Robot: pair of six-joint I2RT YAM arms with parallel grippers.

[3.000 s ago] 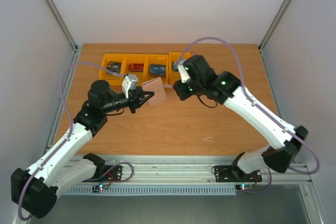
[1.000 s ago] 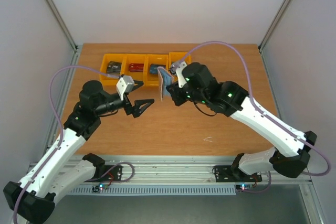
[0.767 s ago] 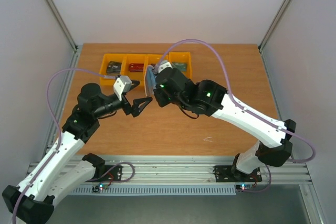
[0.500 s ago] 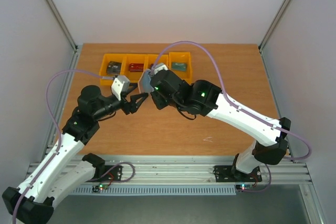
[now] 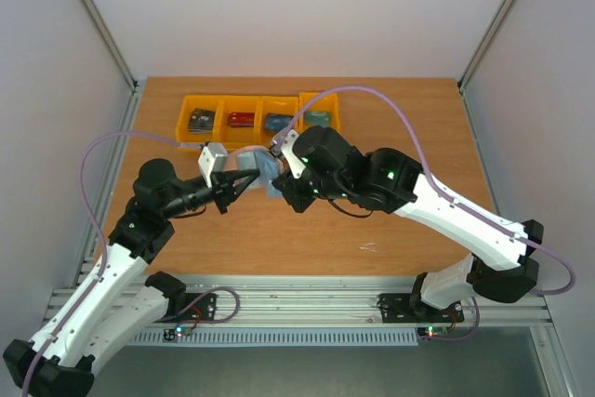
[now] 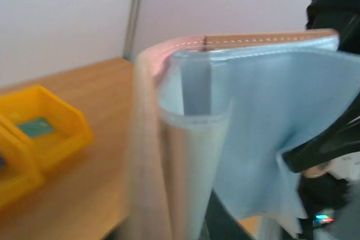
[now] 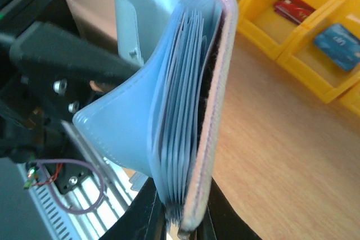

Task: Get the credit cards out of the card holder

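The holder (image 7: 188, 105) hangs in the air between the two arms, above the table (image 5: 390, 127) and just in front of the bins (image 5: 209, 102), with its pink spine up and its blue inner flap fanned out to one side. The right gripper (image 7: 181, 223) is clamped on the holder's lower edge. The left gripper (image 5: 244, 179) has its jaws nearly closed and still closing at the holder's edge. One finger lies against the blue flap, but I cannot tell whether the flap sits between the jaws. The pockets (image 7: 185, 77) show as a tight stack of pale edges. No cards stick out, and I cannot tell cards from pocket leaves here. The step in hand looks like opening the holder to reach a card. To do it well, the right arm should hold steady while the left peels the flap wide, then pinches a single card edge and pulls it out along the pocket. A soft flap may fold or slip, and pinching too deep could catch several leaves.
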